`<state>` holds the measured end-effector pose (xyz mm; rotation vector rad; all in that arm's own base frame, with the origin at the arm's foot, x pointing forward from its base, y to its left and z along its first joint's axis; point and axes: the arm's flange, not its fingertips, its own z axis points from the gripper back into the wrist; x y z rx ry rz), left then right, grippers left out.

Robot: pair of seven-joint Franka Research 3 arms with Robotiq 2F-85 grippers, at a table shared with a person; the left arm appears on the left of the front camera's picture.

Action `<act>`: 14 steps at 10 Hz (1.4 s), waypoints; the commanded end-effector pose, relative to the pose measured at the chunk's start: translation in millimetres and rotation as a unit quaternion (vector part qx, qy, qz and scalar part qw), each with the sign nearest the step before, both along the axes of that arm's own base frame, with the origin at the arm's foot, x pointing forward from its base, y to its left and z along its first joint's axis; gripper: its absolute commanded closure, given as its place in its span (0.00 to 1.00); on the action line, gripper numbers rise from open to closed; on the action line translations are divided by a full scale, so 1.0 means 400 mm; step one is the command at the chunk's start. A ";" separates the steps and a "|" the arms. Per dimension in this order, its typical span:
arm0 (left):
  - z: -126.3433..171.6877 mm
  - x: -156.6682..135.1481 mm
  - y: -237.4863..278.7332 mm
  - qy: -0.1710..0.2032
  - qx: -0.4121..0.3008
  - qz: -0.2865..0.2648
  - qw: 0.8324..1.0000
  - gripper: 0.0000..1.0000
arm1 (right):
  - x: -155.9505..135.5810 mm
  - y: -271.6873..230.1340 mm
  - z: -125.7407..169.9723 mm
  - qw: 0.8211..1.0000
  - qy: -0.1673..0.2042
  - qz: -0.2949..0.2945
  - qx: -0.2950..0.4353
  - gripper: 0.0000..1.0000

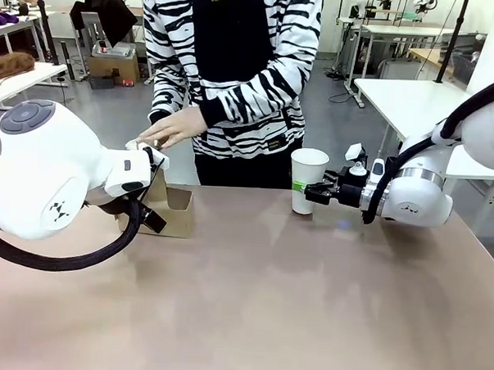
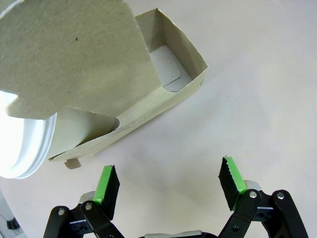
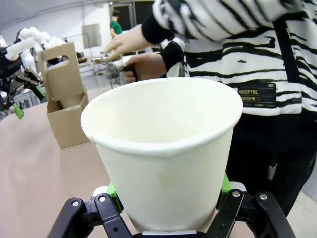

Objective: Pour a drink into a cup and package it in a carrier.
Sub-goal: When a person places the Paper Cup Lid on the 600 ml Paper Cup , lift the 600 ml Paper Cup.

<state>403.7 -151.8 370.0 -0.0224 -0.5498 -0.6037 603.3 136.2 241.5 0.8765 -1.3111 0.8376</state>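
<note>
Within right pincer (image 3: 168,198), white paper cup (image 3: 163,144)

A lab hall: rows of white worktables (image 1: 407,98) on bare grey floor (image 1: 331,127).

Grey floor (image 1: 332,107) runs behind my tan bench (image 1: 275,301). White tables (image 1: 402,97) stand at far right, and another white table (image 1: 18,83) at far left. A cardboard box (image 1: 114,64) sits on the floor near it. The light is even and the back wall (image 3: 64,22) pale.
</note>
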 end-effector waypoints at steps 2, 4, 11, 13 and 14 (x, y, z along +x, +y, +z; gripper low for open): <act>0.001 0.000 0.000 0.000 -0.001 0.000 1.000 0.00 | 0.001 0.004 0.003 1.000 -0.001 0.000 0.000 0.20; 0.001 0.000 0.000 0.000 -0.001 0.000 1.000 0.00 | 0.001 0.004 0.003 1.000 -0.001 0.000 0.000 0.20; 0.001 0.000 0.000 0.000 -0.001 0.000 1.000 0.00 | 0.001 0.004 0.003 1.000 -0.001 0.000 0.000 0.20; 0.001 0.000 0.000 0.000 -0.001 0.000 1.000 0.00 | 0.001 0.004 0.003 1.000 -0.001 0.000 0.000 0.20; 0.001 0.000 0.000 0.000 -0.001 0.000 1.000 0.00 | 0.001 0.004 0.003 1.000 -0.001 0.000 0.000 0.20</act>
